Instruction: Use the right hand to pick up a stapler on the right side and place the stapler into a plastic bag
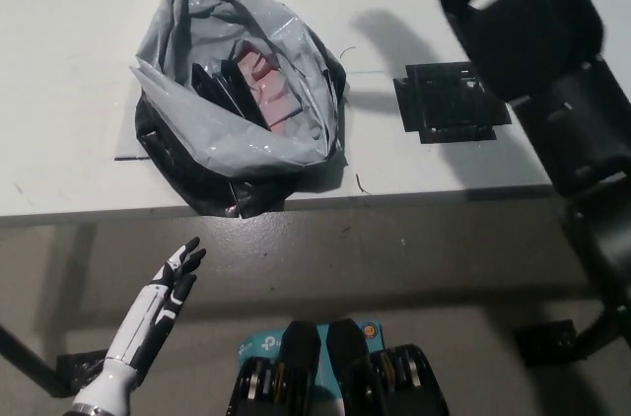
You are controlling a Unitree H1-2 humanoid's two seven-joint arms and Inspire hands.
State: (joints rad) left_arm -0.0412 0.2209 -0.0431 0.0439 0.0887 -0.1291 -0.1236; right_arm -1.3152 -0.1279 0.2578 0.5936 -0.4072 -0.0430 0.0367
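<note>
Glossy grey plastic bag (197, 101), black underneath, with a pink thing (266, 81) showing inside; white tabletop (69, 41) bearing a black square patch (449, 103); left hand (163, 293) white with black fingers; right arm (532, 32) black

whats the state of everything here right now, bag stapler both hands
plastic bag: on the table, mouth open upward
stapler: inside the bag, not held
right hand: raised at the upper right, away from the bag, open or shut unclear
left hand: open, idle below the table edge
black mat: flat on the table, right of the bag
</note>
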